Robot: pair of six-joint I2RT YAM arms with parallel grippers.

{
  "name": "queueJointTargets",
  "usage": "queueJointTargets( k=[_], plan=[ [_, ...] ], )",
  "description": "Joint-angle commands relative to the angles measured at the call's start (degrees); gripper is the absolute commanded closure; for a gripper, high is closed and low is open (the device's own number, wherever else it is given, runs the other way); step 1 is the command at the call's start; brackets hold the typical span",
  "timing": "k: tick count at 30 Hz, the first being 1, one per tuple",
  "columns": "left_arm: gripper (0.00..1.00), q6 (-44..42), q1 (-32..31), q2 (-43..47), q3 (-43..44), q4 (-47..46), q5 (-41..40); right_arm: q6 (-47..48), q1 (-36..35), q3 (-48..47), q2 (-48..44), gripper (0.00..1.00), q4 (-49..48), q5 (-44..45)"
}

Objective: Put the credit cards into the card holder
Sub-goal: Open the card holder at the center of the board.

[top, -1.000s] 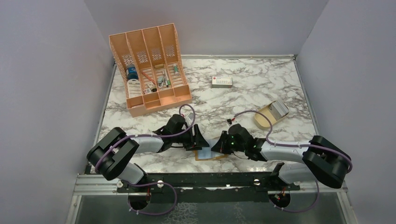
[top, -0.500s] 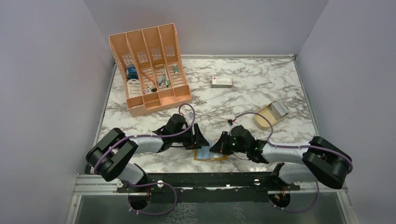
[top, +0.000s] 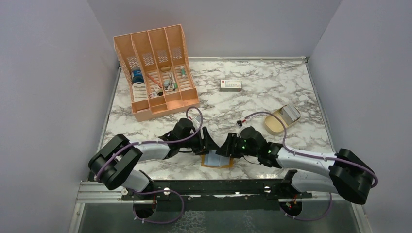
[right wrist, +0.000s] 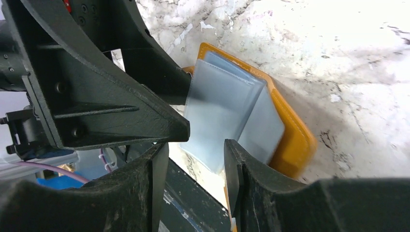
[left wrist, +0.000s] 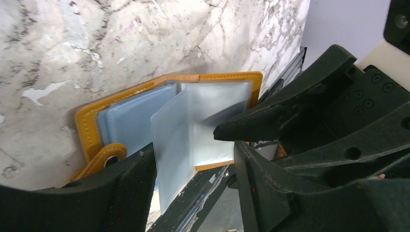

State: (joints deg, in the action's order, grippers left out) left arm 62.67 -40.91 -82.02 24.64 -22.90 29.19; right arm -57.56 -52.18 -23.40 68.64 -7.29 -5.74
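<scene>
The card holder (top: 217,160) lies open on the marble table (top: 262,92). Its yellow cover is down flat and its clear pockets (left wrist: 203,111) stand up like pages.

The left claw (top: 206,141) is just left of the card holder. Its fingers are spread wide, and one pocket page stands between them.

The right claw (top: 226,147) is just right of the card holder. Its fingers are apart too, with the edge of the pages in the gap.

The credit cards (top: 291,112) sit in a tan dish (top: 273,125), well off to the right of the card holder and further back. A white box (top: 231,85) and an orange rack (top: 155,73) stand far behind the card holder.
</scene>
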Motion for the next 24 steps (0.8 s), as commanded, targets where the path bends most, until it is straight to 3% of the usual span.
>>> queueJointTargets(
  k=[1,10,14,19,24],
  plan=[
    [0.40,1.6,-2.0,0.9,2.0,-3.0,1.9,2.3,-0.4,-1.7,-5.5,0.53,8.5,7.0],
    [0.40,1.5,-7.9,-2.4,6.1,-3.4,0.0,2.5,-0.4,-5.5,-20.8,0.53,22.6,17.3],
    [0.40,0.2,-9.1,-5.5,7.4,-3.4,-0.2,6.0,-0.4,-7.2,-26.4,0.53,24.6,22.2],
    [0.42,-2.2,-9.3,-8.6,7.6,-3.4,-0.7,12.4,-0.4,-12.5,-24.3,0.53,28.3,29.8],
    [0.46,-4.6,-9.5,-10.8,8.0,-3.4,-0.5,19.5,0.3,-19.1,-14.8,0.53,31.5,37.6]
  ],
)
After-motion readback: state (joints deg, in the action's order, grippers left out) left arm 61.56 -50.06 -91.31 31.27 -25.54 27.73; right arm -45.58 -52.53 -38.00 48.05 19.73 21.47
